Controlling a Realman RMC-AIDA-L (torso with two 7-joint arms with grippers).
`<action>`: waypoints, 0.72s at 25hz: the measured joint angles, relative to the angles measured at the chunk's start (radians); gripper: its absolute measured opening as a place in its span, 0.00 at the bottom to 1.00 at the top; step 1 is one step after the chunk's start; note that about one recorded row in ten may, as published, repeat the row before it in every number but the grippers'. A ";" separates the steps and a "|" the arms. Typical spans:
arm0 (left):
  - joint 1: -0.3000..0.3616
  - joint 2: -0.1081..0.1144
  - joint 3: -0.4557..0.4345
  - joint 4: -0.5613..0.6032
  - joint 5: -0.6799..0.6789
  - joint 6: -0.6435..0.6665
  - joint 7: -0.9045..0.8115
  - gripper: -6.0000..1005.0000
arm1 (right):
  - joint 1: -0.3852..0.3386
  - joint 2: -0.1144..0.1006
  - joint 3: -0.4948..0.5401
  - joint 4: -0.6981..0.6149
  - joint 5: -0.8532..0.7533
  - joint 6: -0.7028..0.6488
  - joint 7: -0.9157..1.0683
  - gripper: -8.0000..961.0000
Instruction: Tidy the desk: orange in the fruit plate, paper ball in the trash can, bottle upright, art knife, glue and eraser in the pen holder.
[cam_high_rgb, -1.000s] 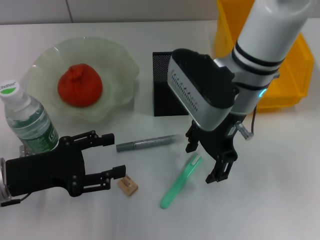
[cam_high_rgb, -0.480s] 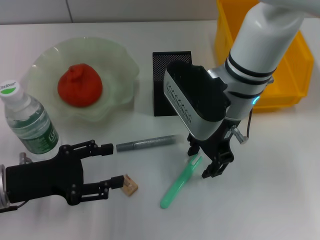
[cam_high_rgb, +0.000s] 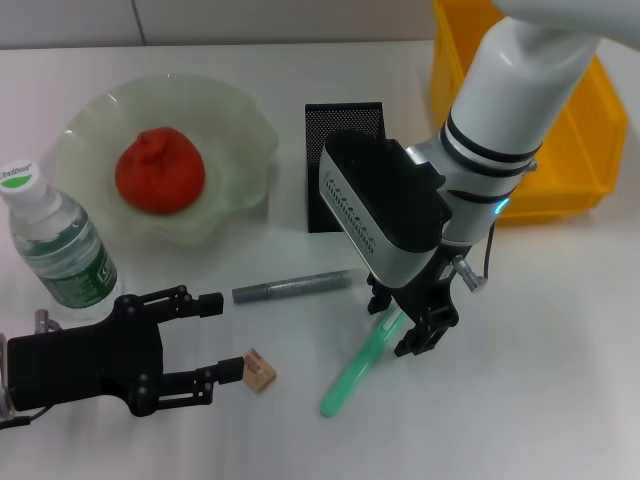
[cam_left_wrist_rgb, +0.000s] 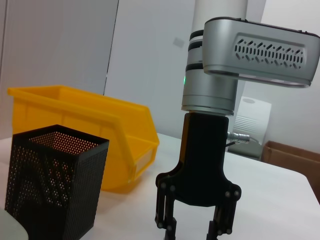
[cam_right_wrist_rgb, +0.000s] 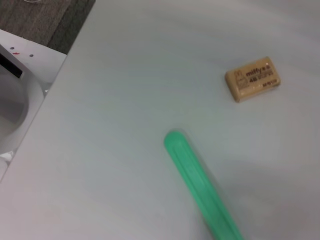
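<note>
The orange (cam_high_rgb: 160, 170) lies in the fruit plate (cam_high_rgb: 250, 130) at the back left. In front of the plate, the bottle (cam_high_rgb: 55, 245) stands upright. A green art knife (cam_high_rgb: 355, 368) (cam_right_wrist_rgb: 200, 185), a grey glue stick (cam_high_rgb: 290, 287) and the eraser (cam_high_rgb: 257, 371) (cam_right_wrist_rgb: 251, 78) lie on the table. My right gripper (cam_high_rgb: 400, 320) (cam_left_wrist_rgb: 195, 227) is open, low over the knife's far end, one finger on each side. My left gripper (cam_high_rgb: 222, 335) is open just left of the eraser. The pen holder (cam_high_rgb: 340, 150) (cam_left_wrist_rgb: 55, 180) is partly hidden by the right arm. The paper ball is out of view.
The yellow trash can (cam_high_rgb: 590, 130) (cam_left_wrist_rgb: 85, 130) stands at the back right, behind the right arm. In the right wrist view the table's front edge (cam_right_wrist_rgb: 65, 65) runs near the knife's tip, with floor beyond it.
My right gripper has come down and a little left onto the knife's far end, with its fingers closer together. My left gripper has drawn back slightly from the eraser.
</note>
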 joint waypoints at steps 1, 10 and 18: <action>0.001 0.000 -0.001 0.000 0.000 0.000 0.000 0.78 | 0.001 0.000 -0.005 0.003 0.002 0.005 0.000 0.57; 0.005 0.000 0.003 0.000 0.001 0.003 0.000 0.78 | 0.004 0.000 -0.012 0.022 0.004 0.026 0.000 0.52; 0.005 0.001 0.003 0.002 0.001 0.000 0.000 0.78 | 0.005 0.000 -0.012 0.023 0.004 0.028 0.000 0.50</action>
